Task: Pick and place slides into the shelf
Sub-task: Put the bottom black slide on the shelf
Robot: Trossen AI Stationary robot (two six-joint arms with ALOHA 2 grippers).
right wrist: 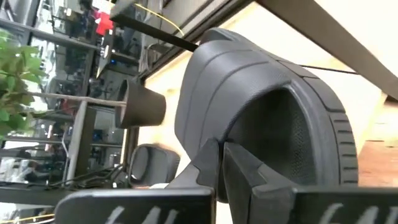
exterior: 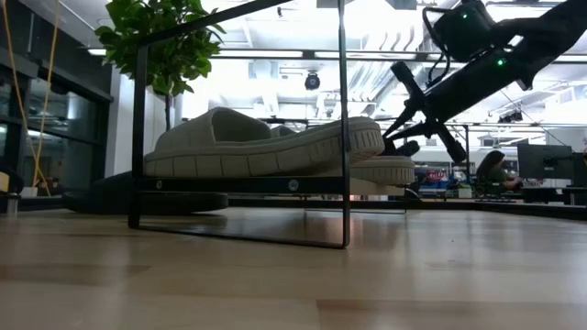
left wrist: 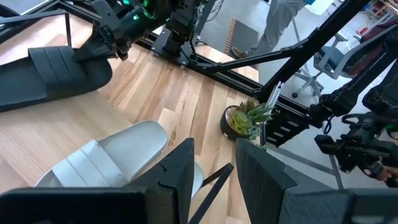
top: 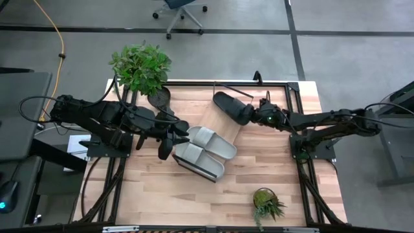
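Slides lay in 2 colours on the tabletop [top: 272, 168]: 2 pale grey-green slides [top: 206, 151] sat side by side on the shelf [top: 217, 116], a light-wood plank running diagonally across the middle of the table, with its thin dark wire frame rising at the ends. From the low view those pale slides [exterior: 266, 147] showed stacked in line behind the wire frame [exterior: 341, 119], soles resting on the board. The right gripper [top: 253, 115] reached in from the right side and had its fingers pressed together on the strap of a black slide [top: 233, 107] at the far end of the shelf; in its wrist view the fingers [right wrist: 208, 165] pinched the edge of the black slide's [right wrist: 267, 93] wide strap. The left gripper [top: 169, 137] hung just beside the pale slides on their left, its fingers partly open with no slide between them. A large potted plant [top: 142, 66] stood at the far left corner, a small one [top: 265, 204] near the front right.
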